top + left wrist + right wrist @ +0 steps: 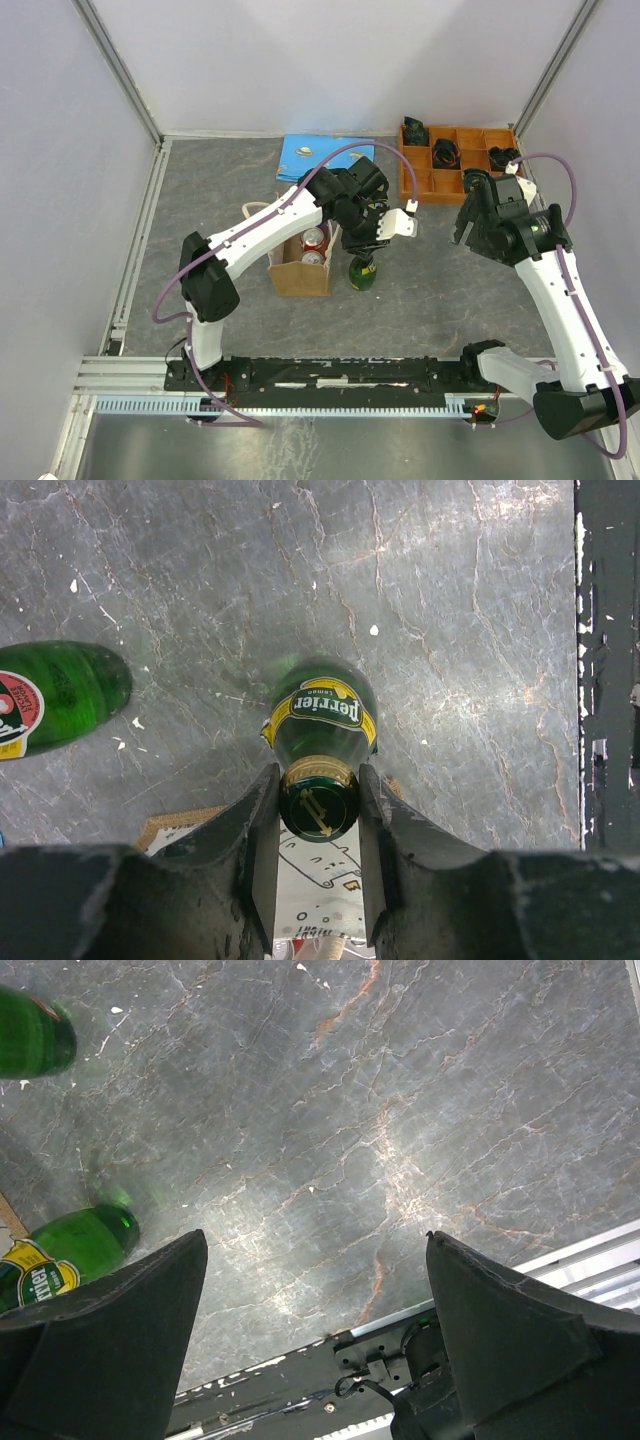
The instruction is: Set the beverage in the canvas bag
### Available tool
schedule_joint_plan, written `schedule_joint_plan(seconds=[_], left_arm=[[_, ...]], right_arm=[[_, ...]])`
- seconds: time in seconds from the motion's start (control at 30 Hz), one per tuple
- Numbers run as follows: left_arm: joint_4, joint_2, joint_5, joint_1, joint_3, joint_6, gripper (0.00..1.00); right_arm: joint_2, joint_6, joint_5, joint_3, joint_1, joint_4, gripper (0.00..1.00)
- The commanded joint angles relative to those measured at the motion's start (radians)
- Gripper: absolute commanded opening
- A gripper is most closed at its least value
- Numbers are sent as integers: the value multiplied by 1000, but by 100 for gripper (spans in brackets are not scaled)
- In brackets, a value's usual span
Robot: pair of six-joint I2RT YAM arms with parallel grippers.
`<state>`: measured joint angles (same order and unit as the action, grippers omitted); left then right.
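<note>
Left gripper (318, 780) is clamped on the gold-capped neck of the green glass Perrier bottle (320, 715), which stands upright on the grey table (430, 280) just beside the small tan canvas bag (296, 275) — not in yet. Lifting it and dropping it in are left, I'd say. Right gripper (315, 1240) hangs wide open, well apart.

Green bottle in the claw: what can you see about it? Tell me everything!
The green bottle is see-through green, glass by its look, with a yellow Perrier label round its shoulder and a dark green cap rimmed in gold. It stands upright on the grey table, just right of the canvas bag in the top view, and not inside it. The left claw is closed on its cap, one finger on each side.
</note>
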<state>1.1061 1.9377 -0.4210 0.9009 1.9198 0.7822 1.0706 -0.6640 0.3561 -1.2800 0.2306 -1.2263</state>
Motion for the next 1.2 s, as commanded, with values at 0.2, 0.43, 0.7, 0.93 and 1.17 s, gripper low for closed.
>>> schedule_joint_plan(seconds=[0.2, 0.43, 0.7, 0.93, 1.17], left_arm=[[-4, -21, -41, 1, 46, -61, 3], [-17, 1, 1, -34, 269, -146, 3], [-53, 35, 83, -124, 505, -186, 3], [-224, 12, 202, -207, 498, -217, 3], [-354, 0, 265, -269, 491, -229, 3]], right_arm=[[5, 13, -10, 0, -10, 41, 98], [3, 13, -14, 5, -10, 39, 98], [-9, 9, -20, 20, -11, 32, 98], [-24, 1, -32, 35, -12, 33, 98], [-49, -10, -45, 54, -11, 30, 97]])
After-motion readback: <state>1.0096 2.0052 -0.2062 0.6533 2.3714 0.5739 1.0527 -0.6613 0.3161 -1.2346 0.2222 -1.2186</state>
